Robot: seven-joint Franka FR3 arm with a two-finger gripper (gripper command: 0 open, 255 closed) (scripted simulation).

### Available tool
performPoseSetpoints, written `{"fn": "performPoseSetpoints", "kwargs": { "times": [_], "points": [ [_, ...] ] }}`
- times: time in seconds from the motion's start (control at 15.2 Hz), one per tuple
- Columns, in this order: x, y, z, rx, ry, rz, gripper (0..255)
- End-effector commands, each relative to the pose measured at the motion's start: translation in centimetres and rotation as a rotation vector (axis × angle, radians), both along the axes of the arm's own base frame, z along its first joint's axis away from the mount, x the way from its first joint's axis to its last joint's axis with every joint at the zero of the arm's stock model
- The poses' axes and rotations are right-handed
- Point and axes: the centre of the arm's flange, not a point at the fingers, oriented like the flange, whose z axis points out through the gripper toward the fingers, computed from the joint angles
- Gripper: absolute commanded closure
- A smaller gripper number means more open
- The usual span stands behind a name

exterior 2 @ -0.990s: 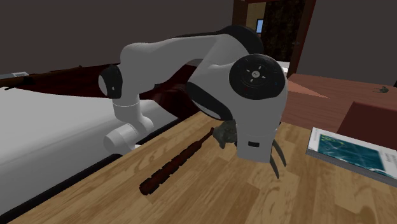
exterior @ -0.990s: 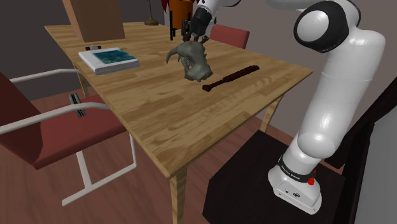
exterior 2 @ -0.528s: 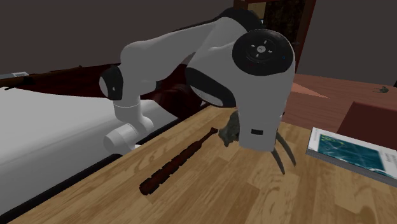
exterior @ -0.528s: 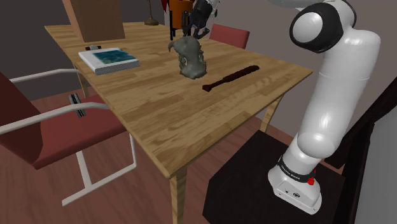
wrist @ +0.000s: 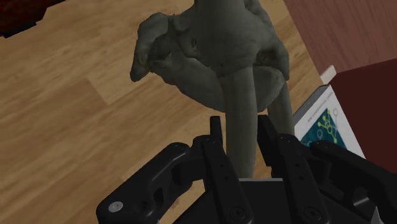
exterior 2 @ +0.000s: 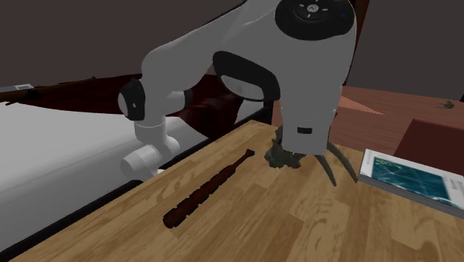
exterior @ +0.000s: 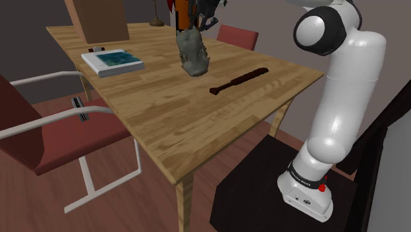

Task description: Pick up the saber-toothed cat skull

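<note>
We see the saber-toothed cat skull (exterior: 191, 53) in the upper middle of the shoulder view, a lumpy grey-green mass with a matte, bone-like surface, hanging under the black gripper (wrist: 240, 137). In the wrist view the two ribbed black fingers (wrist: 216, 143) are clamped on one long, smooth, tapering fang (wrist: 240, 95), with the second fang just beside it. Beyond the fingers the skull swells into rounded, pitted lobes. We cannot tell whether its lower end touches the wood.

The table (exterior: 164, 112) is made of pale, streaky wooden planks. A slim, dark brown, knobbly club (exterior: 238, 80) lies on it to the right of the skull in the shoulder view, apart from it. At the upper left lies a flat white book (exterior: 113, 61) with a blue-green cover. A chair (exterior: 62, 142) with a dull red seat and thin white tube arms stands at the left edge.
</note>
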Motion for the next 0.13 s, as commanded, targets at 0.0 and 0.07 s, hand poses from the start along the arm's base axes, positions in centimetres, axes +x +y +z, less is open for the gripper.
{"fn": "performPoseSetpoints", "kwargs": {
  "times": [0.0,0.07],
  "points": [
    [-0.09,-0.01,0.69,0.0,-0.001,0.0,255],
    [-0.09,-0.01,0.69,0.0,-0.001,0.0,255]
  ]
}}
